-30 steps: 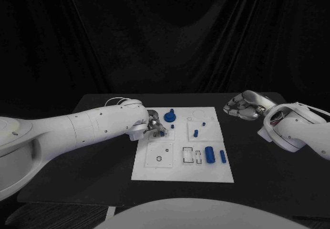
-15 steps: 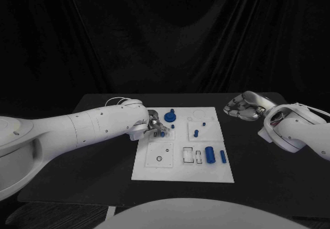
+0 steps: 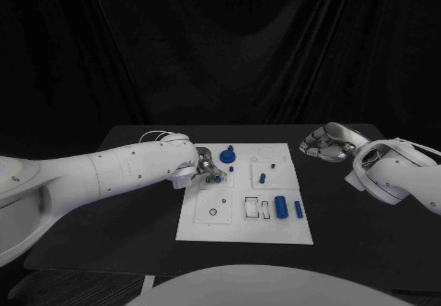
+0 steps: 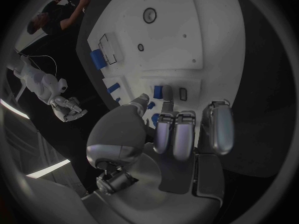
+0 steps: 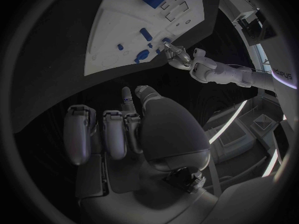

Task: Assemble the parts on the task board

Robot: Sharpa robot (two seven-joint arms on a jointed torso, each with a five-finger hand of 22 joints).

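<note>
The white task board lies in the middle of the table. My left hand is low over its upper-left panel. Thumb and a finger pinch a small blue part against the board beside a small slot; the same part shows under the hand. A blue knob and a short peg stand just right of that hand. Two small blue pieces sit on the upper-right panel. A thick blue cylinder and a thin one lie at the board's right. My right hand hangs beyond the board's right edge, fingers curled in on nothing.
The board's lower-left panel has a round hole, with rectangular slots beside it. Black table stretches to the right of the board and in front of it. A dark curtain closes the back.
</note>
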